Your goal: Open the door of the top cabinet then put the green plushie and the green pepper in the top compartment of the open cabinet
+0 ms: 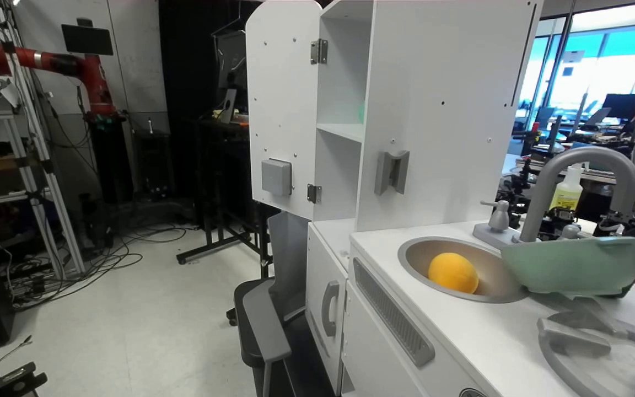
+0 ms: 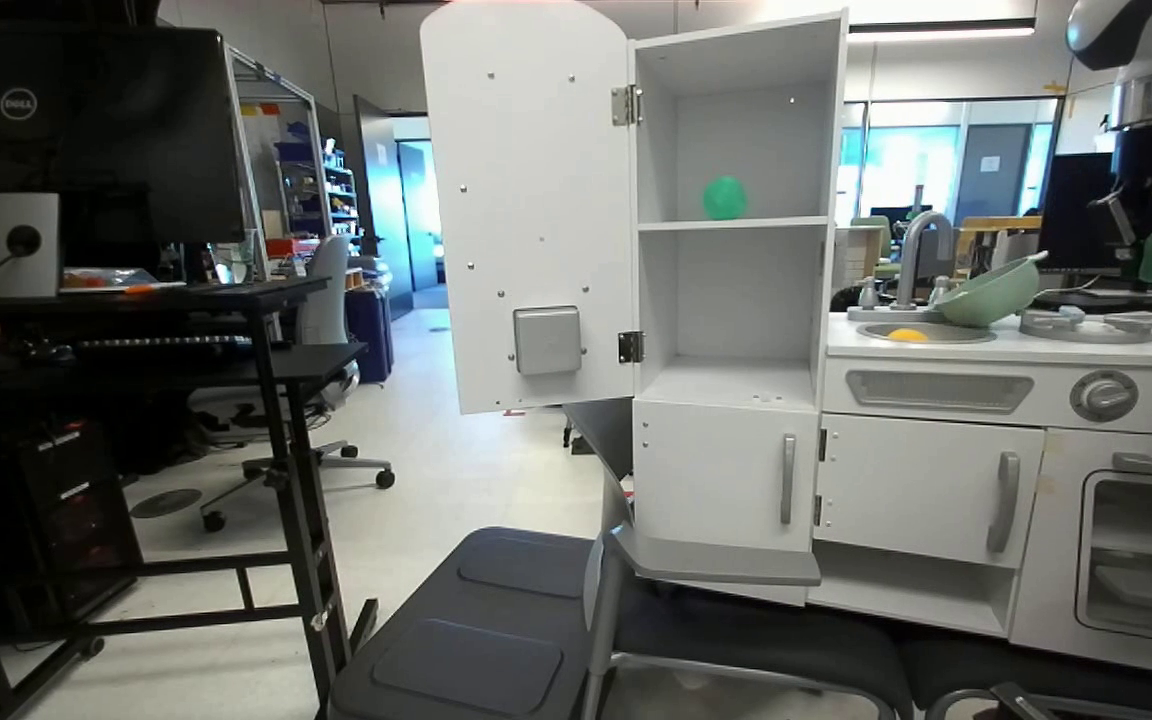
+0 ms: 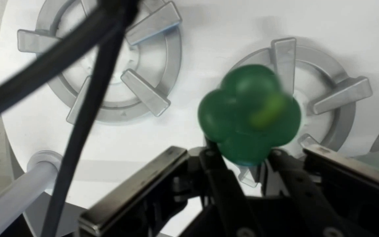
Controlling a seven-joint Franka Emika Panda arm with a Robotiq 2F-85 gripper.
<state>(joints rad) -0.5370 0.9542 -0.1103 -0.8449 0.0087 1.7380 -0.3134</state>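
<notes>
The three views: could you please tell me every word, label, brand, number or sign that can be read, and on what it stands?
"DELL": on the back of the monitor, in an exterior view.
Bottle: print too small to read.
White paper: too small to read.
Computer case: small marks, unreadable.
Knobs: any marks too small to read.
Wrist view: none.

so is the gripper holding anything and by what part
The gripper holds the green pepper by one lobe, not the stem; the exact contact is hidden.

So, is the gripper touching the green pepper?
Touching. The wrist view shows the gripper closed on the green pepper, one jaw on each side.
</notes>
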